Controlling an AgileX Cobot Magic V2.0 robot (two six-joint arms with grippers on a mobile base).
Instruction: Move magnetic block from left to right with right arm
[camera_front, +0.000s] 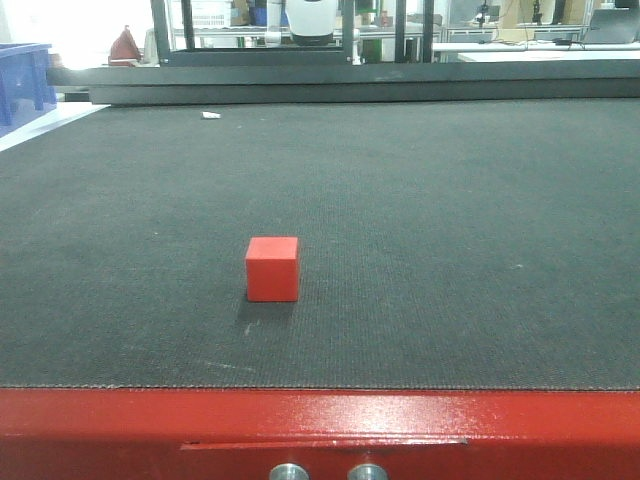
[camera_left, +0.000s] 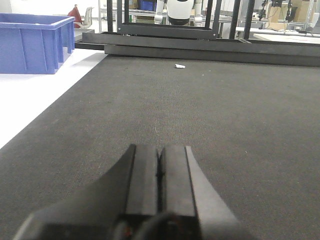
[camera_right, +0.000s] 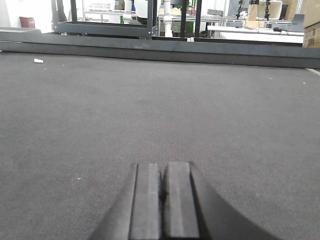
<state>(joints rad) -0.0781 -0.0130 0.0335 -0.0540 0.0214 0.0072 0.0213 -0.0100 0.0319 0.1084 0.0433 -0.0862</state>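
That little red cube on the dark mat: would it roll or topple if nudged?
The red cube probably slides rather than rolls: flat faces, sharp edges, sitting squarely on the mat. As wide as tall, it seems unlikely to tip. It looks solid, so likely stiff when squeezed.

My front camera sits low at the near red rim (camera_front: 320, 420) and faces straight across the mat (camera_front: 450, 200) to the far rail (camera_front: 400, 85). Each wrist camera rides just behind its pincer, skimming close over the mat the same way, with my left gripper (camera_left: 159, 170) or right gripper (camera_right: 163, 200) at the bottom edge. All three share the far rail and a white scrap (camera_front: 211, 115). The front and left-wrist views share the blue crate (camera_left: 35, 42).
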